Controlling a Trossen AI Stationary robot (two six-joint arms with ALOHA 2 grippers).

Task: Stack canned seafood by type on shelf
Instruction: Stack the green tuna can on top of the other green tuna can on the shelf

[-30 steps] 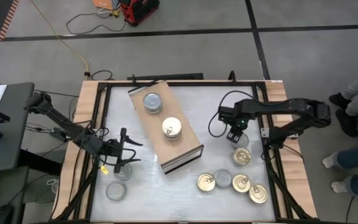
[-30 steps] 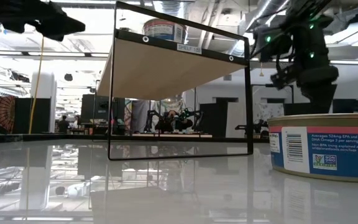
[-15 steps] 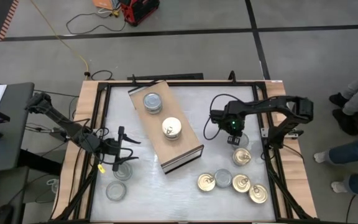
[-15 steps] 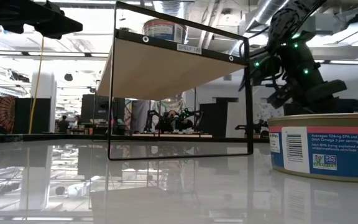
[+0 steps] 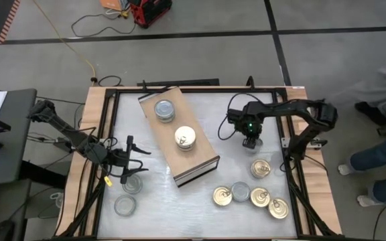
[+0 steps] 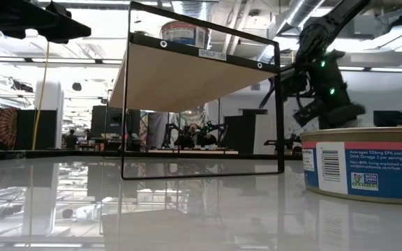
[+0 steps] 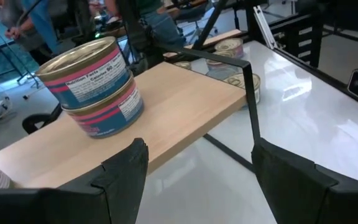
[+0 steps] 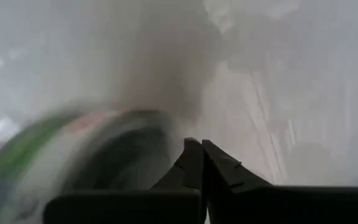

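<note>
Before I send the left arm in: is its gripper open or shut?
Open. In the left wrist view the left gripper shows its two dark fingers standing well apart, nothing between them, facing the shelf.

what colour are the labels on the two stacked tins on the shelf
Pink and blue bands with white print on the stacked tins, seen best in the left wrist view, on the shelf.

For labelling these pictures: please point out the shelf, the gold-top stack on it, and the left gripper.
shelf [image 5: 202, 154]: high view, bare board.
gold-top stack [image 5: 185, 137]: high view, lid.
left gripper [image 7: 197, 165]: left wrist view, gap between fingers.
</note>
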